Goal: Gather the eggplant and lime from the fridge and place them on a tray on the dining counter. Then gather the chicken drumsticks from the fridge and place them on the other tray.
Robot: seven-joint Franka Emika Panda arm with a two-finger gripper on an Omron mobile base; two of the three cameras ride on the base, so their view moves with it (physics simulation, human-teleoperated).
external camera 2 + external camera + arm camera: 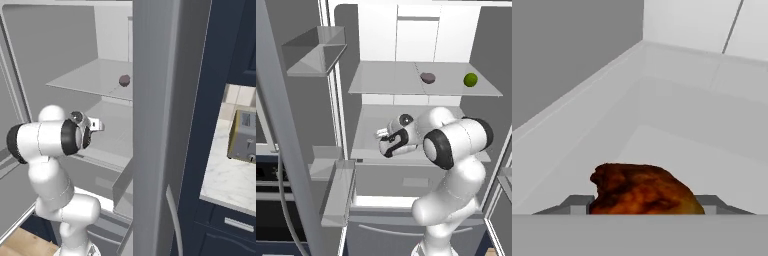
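Observation:
A browned chicken drumstick [642,187] lies between my gripper's [643,205] two fingertips [577,205], which press against its sides, so the gripper is shut on it. In the left base view the gripper [382,135] reaches over the fridge's lower shelf [368,145], and the hand hides the drumstick. On the upper shelf [386,82] sit the dark purple eggplant [427,77] and, to its right, the green lime [470,79]. The eggplant [124,80] also shows in the right base view, above the gripper [97,125]. The trays and the dining counter are out of view.
The open fridge door carries bins at upper left [313,50] and lower left [336,190]. The other door's edge [155,125] stands close on the right. Beyond it, a toaster [245,135] rests on a marble counter [225,180].

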